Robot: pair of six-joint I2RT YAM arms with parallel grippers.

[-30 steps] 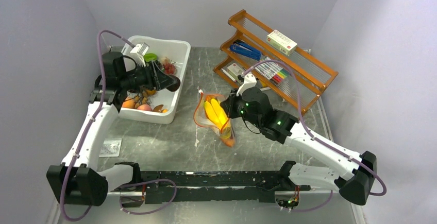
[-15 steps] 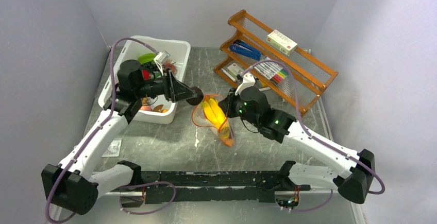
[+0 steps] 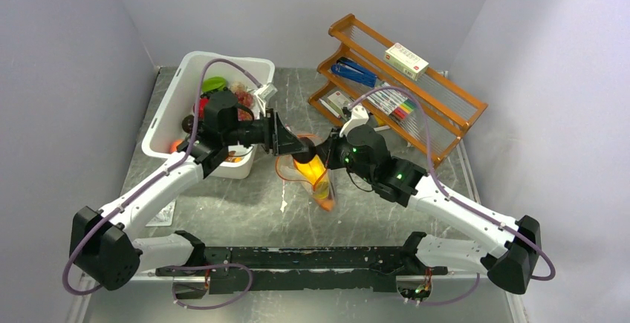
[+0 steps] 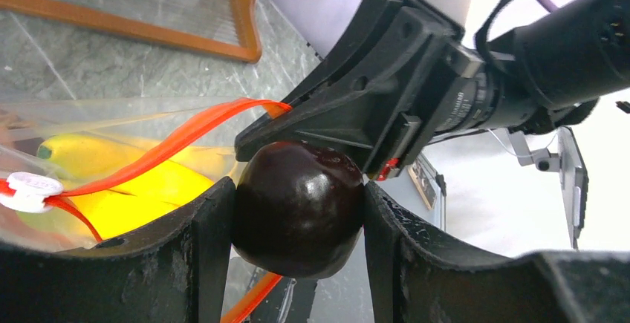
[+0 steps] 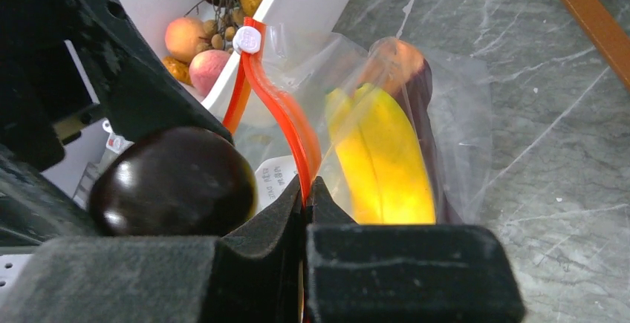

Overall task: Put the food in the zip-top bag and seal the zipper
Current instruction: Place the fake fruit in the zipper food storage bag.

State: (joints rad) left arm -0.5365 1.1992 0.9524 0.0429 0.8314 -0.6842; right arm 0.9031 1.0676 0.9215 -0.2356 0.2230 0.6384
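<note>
The zip-top bag (image 3: 321, 188) hangs above mid-table, its mouth toward the far left. The closed right gripper (image 5: 306, 187) pinches the zipper (image 5: 276, 108), holding the mouth open. The left gripper (image 4: 297, 198) clamps a dark round fruit (image 4: 299, 211) directly at this mouth.

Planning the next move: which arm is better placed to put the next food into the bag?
Left. The left claw holds a dark round fruit at the open bag; the right claw is shut on the zipper strip, holding it open.
</note>
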